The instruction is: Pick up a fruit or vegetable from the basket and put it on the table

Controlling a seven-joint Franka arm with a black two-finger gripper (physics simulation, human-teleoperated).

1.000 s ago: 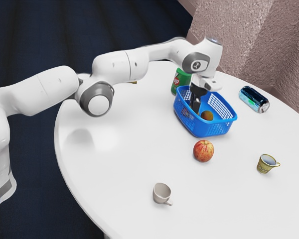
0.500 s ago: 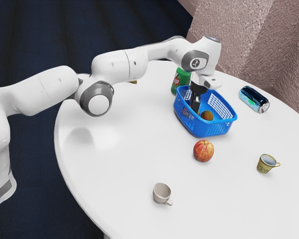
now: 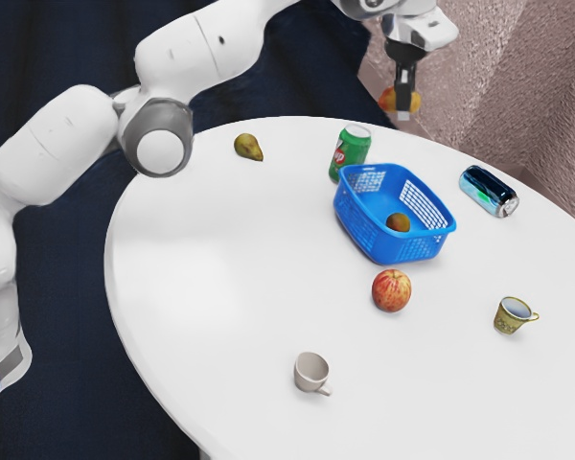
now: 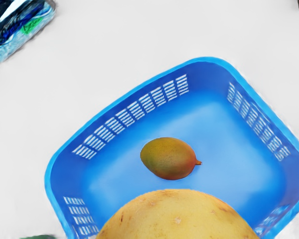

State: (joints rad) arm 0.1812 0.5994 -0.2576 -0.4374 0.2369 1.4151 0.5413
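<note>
Above the white surface, a yellow fruit is clamped between the jaws, picking seemingly done; sideways carrying clear of the basket, then lowering, is needed.

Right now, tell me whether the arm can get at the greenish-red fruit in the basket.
Probably not as things stand: the tool is shut on a yellowish fruit. Once that is set down, the way looks free: the basket is open on top, and nothing covers the greenish-red fruit.
</note>
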